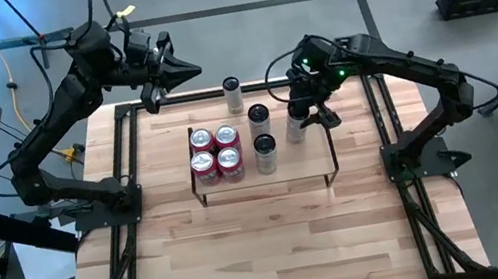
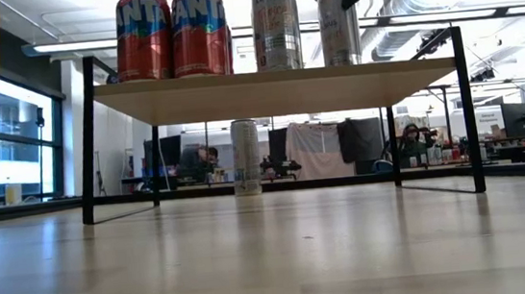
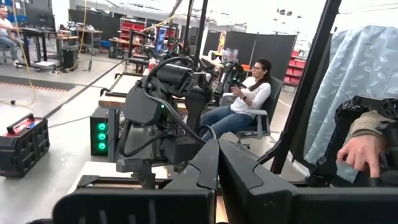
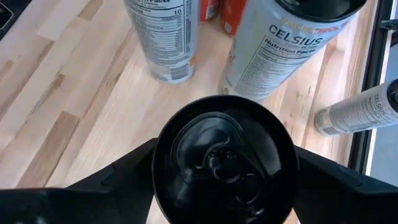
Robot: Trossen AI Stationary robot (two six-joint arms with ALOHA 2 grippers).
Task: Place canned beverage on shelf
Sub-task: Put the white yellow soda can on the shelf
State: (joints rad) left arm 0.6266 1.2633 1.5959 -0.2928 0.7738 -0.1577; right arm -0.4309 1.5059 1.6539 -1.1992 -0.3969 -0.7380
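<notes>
The shelf [image 1: 309, 165] is a light-wood board on a black wire frame, standing mid-table; it also shows in the low view [image 2: 372, 80]. On it stand several red cans [image 1: 216, 152] and two slim silver cans [image 1: 262, 135]. My right gripper [image 1: 304, 115] is around a third slim silver can with a black top [image 4: 224, 158], upright on the board's right part [image 2: 338, 24]. Another slim can [image 1: 232, 93] stands on the table beyond the shelf. My left gripper [image 1: 179, 70] is shut and empty, raised over the table's far left edge. My right gripper pinches the silver can's upper side wall [image 4: 163, 163] between its two fingers, one on each side. The fingers [image 4: 124, 171] come from above, pointing down. The can stands upright, and its base [image 2: 341, 62] appears to rest on the shelf board.
The two slim cans [image 4: 165, 37] on the shelf stand close to the held one, toward the table's left. The board's right end [image 1: 321, 148] is bare. Black rails [image 1: 384, 127] run along the table's sides. People sit in the room beyond the table [image 3: 249, 99].
</notes>
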